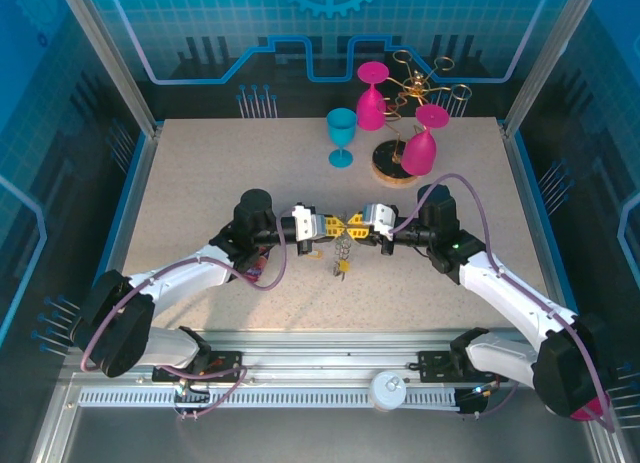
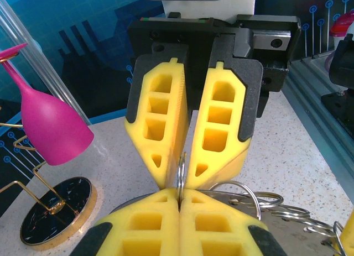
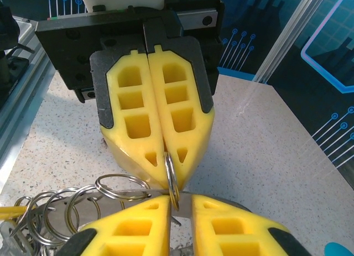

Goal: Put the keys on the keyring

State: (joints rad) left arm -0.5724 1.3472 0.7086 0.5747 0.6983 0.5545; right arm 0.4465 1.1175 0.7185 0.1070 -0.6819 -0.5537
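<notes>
L tool clamped wire loop; R tool nearly together round it, grip unclear. Keyring hung at 6 o'clock. Mid-threading; next: pry loop apart for key.

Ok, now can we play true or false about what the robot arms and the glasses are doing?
1. The left gripper and the right gripper meet tip to tip above the table. True.
2. The blue glass hangs on the gold rack. False: it stands upright on the table beside the rack.
3. The left gripper is wide open. False: its yellow fingers are shut, pinching a wire loop.
4. Two pink glasses hang on the gold rack. True.
</notes>
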